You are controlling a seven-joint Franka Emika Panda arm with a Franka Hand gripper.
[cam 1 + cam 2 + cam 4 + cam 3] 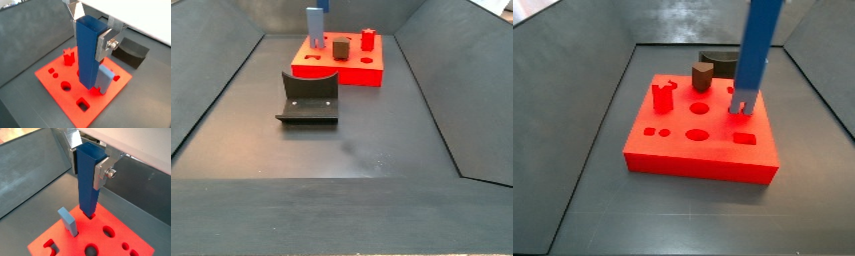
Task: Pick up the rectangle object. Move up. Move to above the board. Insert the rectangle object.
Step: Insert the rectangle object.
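We list the table (pixel 358 150) first: a dark grey floor with sloping grey walls, seen in both side views.

The board (pixel 687 150) is a flat bright-red square block lying on the table, with holes of several shapes cut in its top. In a side view it sits at the far end of the table (pixel 358 72).

The fixture (pixel 307 97), a dark L-shaped bracket on a base plate, stands on the table just in front of the board in that view. In a side view (pixel 718 62) we see only part of it behind the board.

The rectangle object (pixel 89 52) is a tall, slim, deep-blue bar held upright. Its lower end hangs in the air, well above the board. In a side view (pixel 754 55) its top runs out of the picture.

The hand (pixel 93 31) is at the upper end of the bar, above the board, and we record it as clamped on the rectangle object, a silver finger (pixel 101 172) flat against the bar's side.

A paler grey-blue block (pixel 67 221) stands in the board just beside the bar.

A small red notched peg (pixel 663 97) stands upright near a corner of the board.

A dark brown peg (pixel 702 76) stands at the board's far edge.
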